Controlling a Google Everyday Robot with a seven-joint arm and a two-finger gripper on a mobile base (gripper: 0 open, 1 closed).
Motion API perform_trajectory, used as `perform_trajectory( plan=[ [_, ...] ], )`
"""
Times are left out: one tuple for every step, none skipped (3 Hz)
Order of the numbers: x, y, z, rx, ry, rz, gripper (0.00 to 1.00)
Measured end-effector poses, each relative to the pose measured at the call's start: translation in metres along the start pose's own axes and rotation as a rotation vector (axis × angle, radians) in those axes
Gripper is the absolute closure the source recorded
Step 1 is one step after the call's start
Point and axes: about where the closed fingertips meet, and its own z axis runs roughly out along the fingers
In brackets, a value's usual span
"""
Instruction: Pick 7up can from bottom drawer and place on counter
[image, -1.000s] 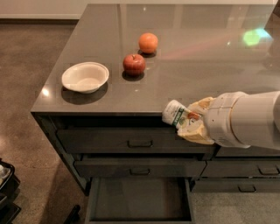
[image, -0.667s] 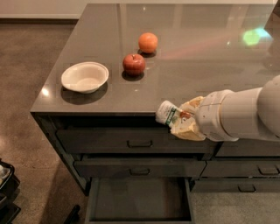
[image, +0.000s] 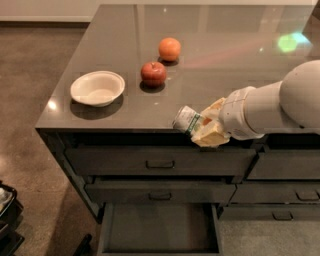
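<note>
My gripper (image: 204, 125) is shut on the 7up can (image: 187, 120), a whitish-silver can with green and red-orange marks. It holds the can tilted, top end to the left, in the air at the front edge of the glossy dark grey counter (image: 220, 65). The white arm comes in from the right. The bottom drawer (image: 160, 230) is pulled open below and looks empty. It sits under two shut handled drawers.
On the counter stand a white bowl (image: 97, 88) at the left, a red apple (image: 153, 74) and an orange (image: 169, 49) behind it. More shut drawers are at the right. A dark object lies on the floor at the lower left.
The gripper with the can has moved left and slightly up along the counter's front edge. The can has tilted more onto its side.
</note>
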Motion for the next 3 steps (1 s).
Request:
perform_trajectory(
  plan=[
    [-0.014,-0.036,0.005,0.021,0.013,-0.052,1.0],
    [-0.033,-0.091,0.009,0.059,0.043,-0.119,1.0],
    [-0.045,-0.127,0.014,0.068,0.05,-0.158,1.0]
  ],
)
